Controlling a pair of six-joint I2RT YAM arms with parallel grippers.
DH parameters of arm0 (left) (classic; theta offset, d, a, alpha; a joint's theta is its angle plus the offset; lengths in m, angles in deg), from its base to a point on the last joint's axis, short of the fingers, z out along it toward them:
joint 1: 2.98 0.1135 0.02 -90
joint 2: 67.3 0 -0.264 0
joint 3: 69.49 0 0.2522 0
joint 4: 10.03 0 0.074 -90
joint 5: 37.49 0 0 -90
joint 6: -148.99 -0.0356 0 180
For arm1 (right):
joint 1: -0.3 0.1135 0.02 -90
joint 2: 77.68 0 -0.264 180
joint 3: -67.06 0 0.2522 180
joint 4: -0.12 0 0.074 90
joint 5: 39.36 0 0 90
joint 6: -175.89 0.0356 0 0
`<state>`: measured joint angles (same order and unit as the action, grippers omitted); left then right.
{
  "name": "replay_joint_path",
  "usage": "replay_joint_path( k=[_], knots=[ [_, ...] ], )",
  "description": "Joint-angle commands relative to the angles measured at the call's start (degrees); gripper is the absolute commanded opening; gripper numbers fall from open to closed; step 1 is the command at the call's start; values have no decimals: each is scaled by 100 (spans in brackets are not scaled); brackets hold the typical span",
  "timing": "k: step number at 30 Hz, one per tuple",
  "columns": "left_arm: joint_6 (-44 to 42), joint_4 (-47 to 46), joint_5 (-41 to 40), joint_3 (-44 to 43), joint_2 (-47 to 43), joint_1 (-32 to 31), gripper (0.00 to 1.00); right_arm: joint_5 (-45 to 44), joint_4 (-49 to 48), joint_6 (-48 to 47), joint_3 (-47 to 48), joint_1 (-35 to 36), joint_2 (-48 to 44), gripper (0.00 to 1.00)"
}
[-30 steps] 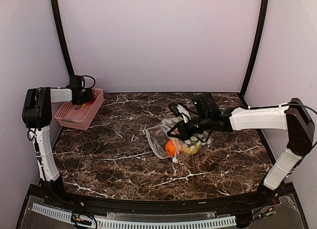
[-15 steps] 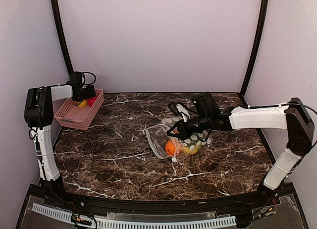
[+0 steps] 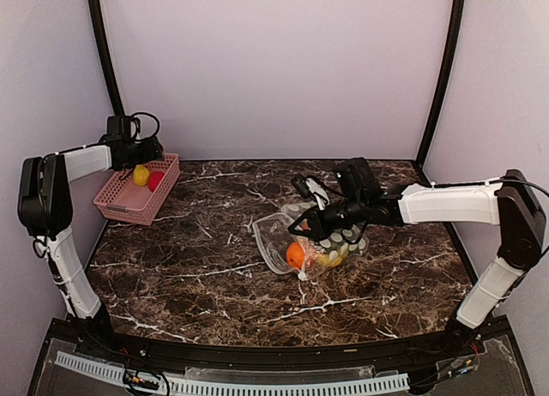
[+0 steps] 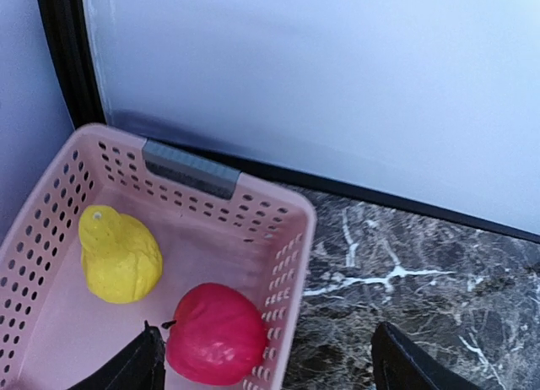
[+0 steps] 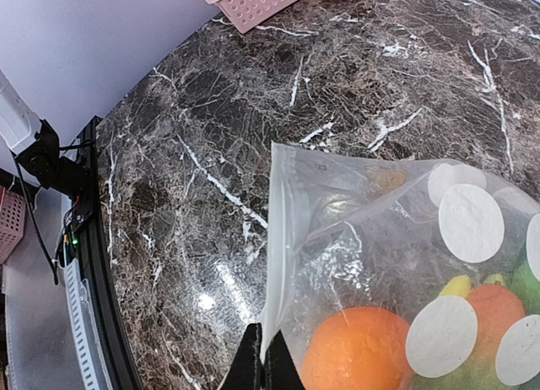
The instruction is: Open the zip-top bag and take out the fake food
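Though tiny overhead, red fruit [image 4: 215,333] wrist-clear.

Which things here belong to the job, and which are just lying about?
Job: zip-top bag, held by right gripper; orange ball inside it; yellow fruit, red fruit, already out.
Just there: pink basket holding those two; marble table.
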<state>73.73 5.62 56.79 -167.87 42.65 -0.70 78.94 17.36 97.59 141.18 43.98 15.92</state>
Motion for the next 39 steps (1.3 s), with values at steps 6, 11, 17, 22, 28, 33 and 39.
replay_joint_path(
  k=[6,11,17,22,28,33,39],
  knots=[
    [-42,-1360,320,1906,-2266,-813,83,185,-182,118,-49,1,-255,0],
    [-158,-1751,430,2947,-3102,-1520,83,165,-216,172,-34,149,-296,0],
    [-466,-2284,227,4217,-4339,-2552,82,133,-218,218,114,312,-250,0],
    [-905,-2532,-7,4859,-4700,-3428,83,111,-179,213,378,451,-77,0],
    [-1402,-2751,-198,5202,-4626,-4400,81,21,-132,255,647,472,-2,0],
    [-1836,-3204,-447,5561,-4453,-5108,79,-8,-112,240,595,475,98,0],
    [-2204,-3398,-626,5568,-3839,-5777,74,68,-254,316,337,475,206,0]
  ],
)
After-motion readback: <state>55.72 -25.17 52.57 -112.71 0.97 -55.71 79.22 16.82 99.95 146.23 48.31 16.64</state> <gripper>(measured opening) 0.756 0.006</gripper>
